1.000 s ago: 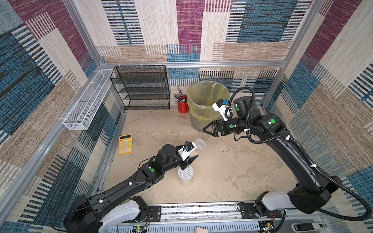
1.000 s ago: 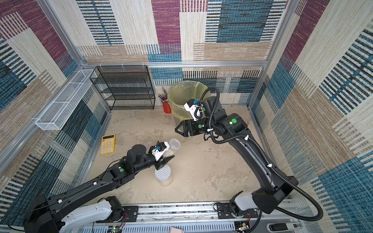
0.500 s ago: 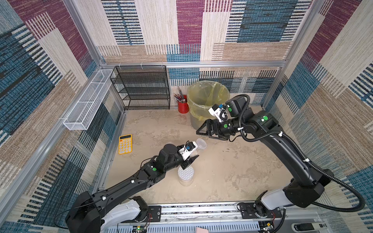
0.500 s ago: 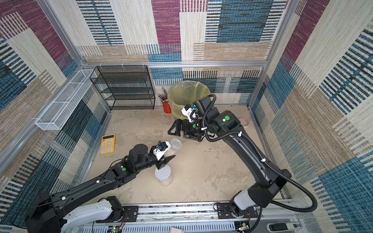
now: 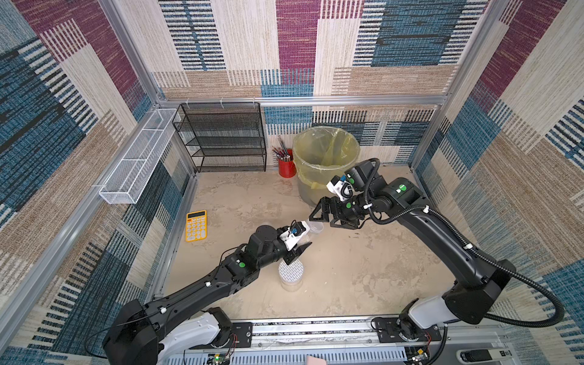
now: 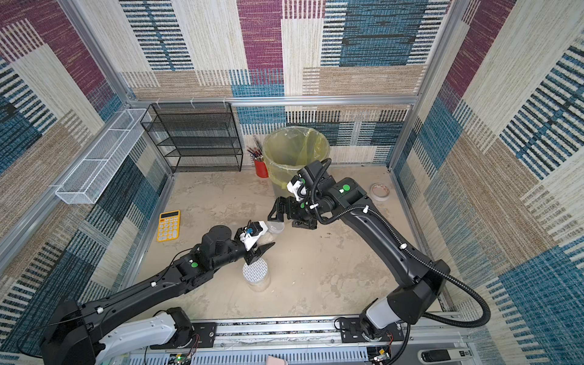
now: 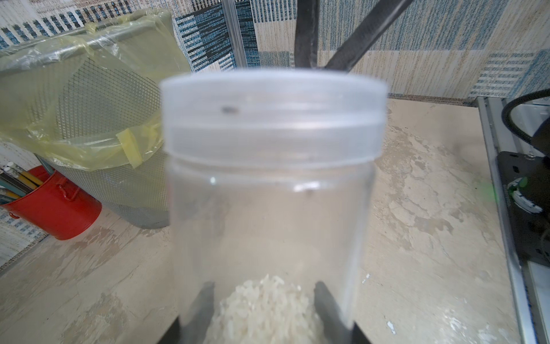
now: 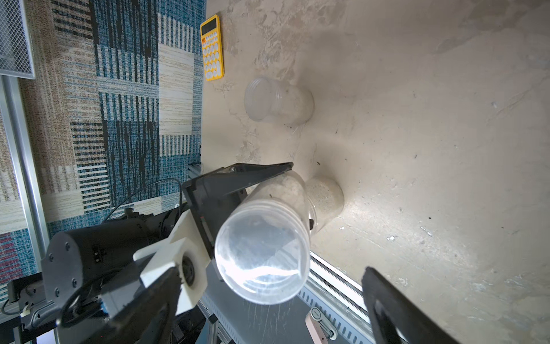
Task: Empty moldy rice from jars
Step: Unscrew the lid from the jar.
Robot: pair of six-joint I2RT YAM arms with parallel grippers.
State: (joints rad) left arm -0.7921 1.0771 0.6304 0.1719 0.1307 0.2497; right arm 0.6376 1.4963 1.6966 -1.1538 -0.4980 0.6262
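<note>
My left gripper (image 5: 304,242) is shut on a clear jar (image 7: 268,208), held upright above the table. Its clear lid (image 5: 315,226) is on, and moldy rice (image 7: 265,303) lies in its bottom between the dark fingers (image 7: 202,309). My right gripper (image 5: 327,219) stands open just over that lid (image 8: 262,253), one finger to each side and neither touching it. Below the left gripper, a jar with a white grid-patterned lid (image 5: 290,273) stands on the table. The right wrist view also shows a third jar (image 8: 278,101), mouth open, near the calculator.
A mesh bin with a yellow bag (image 5: 325,158) and a red pencil cup (image 5: 287,166) stand at the back. A black wire rack (image 5: 221,139) fills the back left corner. A yellow calculator (image 5: 196,226) lies left. A pale round ring (image 6: 379,191) lies at the right wall.
My right gripper has come away from the bin, moving left and down to the held jar's lid. The left arm and its jar have stayed put.
</note>
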